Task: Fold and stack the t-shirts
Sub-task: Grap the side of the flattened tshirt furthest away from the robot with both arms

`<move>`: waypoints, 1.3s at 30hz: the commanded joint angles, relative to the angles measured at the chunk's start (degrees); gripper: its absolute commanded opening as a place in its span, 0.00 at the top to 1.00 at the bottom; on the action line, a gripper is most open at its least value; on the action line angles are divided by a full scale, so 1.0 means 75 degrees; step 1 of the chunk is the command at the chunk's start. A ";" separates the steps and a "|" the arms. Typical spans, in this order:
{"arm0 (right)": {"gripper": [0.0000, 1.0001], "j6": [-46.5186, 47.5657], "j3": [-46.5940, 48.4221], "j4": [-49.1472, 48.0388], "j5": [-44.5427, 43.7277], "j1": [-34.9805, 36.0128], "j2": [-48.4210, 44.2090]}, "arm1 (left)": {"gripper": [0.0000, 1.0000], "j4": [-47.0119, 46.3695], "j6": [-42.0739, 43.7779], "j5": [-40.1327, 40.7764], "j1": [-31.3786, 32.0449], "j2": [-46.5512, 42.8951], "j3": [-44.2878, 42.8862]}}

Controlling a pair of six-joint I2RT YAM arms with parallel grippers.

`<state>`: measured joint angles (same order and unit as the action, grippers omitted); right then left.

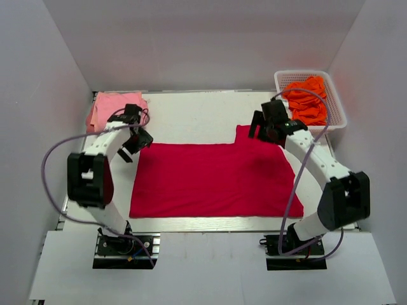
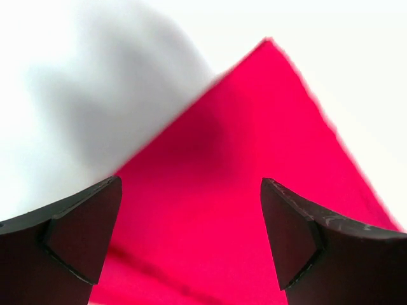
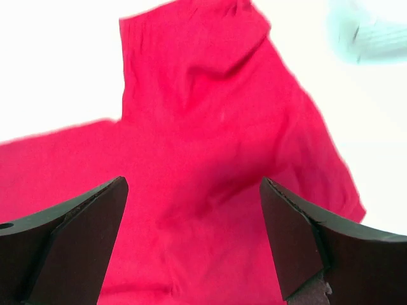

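A large crimson-red t-shirt [image 1: 213,179] lies flat across the middle of the white table, one sleeve sticking out at its far right. My left gripper [image 1: 135,145] hovers open over the shirt's far left corner [image 2: 254,165]. My right gripper [image 1: 262,132] hovers open over the far right sleeve [image 3: 210,140]. Neither holds anything. A folded light pink t-shirt [image 1: 109,108] lies at the far left. Orange t-shirts [image 1: 308,98] sit crumpled in a basket at the far right.
A white mesh basket [image 1: 336,108] stands at the table's far right corner. Grey walls close in the left, back and right sides. Bare white table [image 1: 191,114] shows between the pink shirt and the basket.
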<state>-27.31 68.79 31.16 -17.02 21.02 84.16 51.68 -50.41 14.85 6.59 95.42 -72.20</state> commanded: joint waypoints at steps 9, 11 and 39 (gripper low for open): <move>0.10 0.0184 0.3248 0.0334 -0.1095 -0.0469 0.3563 | 0.20 -0.0469 0.0464 0.0892 -0.0023 0.2476 -0.1763; 0.10 0.0301 0.3703 0.0415 -0.1106 -0.0575 0.3906 | 0.23 -0.0469 0.0464 0.0798 -0.0023 0.2734 -0.1763; 1.00 0.1121 0.4597 -0.0674 -0.0063 -0.0868 0.5783 | 1.00 -0.0867 0.0933 0.0094 0.0047 0.2864 -0.1447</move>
<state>-20.45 104.75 29.41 -18.98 14.68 131.04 43.46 -44.27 16.47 6.87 116.75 -83.96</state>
